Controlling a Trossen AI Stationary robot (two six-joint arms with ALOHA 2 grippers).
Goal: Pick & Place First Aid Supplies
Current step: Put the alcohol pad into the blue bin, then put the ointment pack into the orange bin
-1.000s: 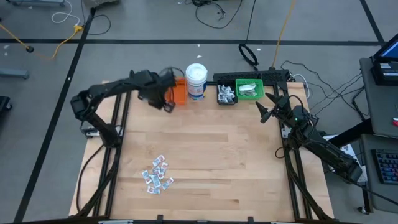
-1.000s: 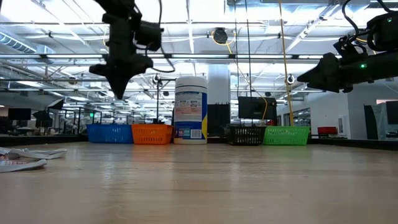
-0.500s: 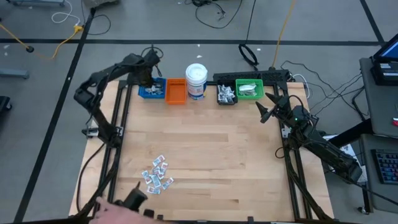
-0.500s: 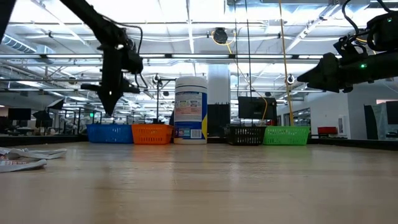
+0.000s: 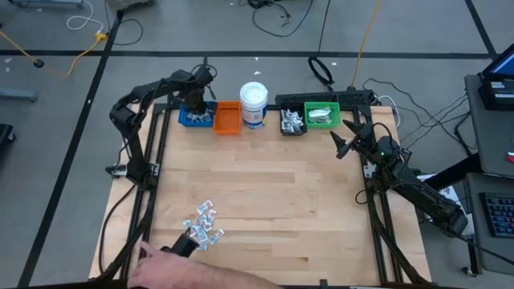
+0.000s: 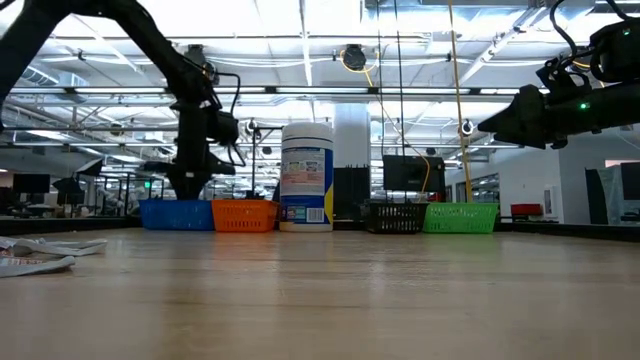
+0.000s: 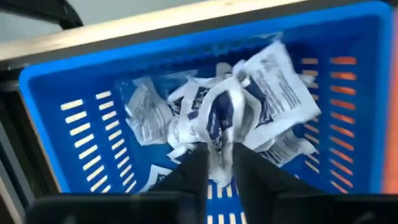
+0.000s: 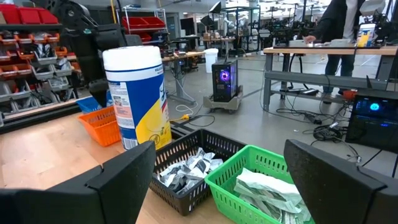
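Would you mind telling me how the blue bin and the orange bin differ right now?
The blue bin holds white wrapped packets, with the left gripper directly over it; the orange bin shows no contents in the high view and has no gripper above. Both stand side by side at the table's far edge.

Looking level across the table (image 6: 330,300), you see the left gripper (image 6: 186,188) hanging point-down just above the blue bin (image 6: 176,213) at the far edge. Beside that bin stand the orange bin (image 6: 243,214), the white jar (image 6: 307,176), the black bin (image 6: 394,216) and the green bin (image 6: 460,216). The right gripper (image 6: 500,121) hovers high, well apart from them. A few packets (image 6: 40,255) lie flat at your near left.
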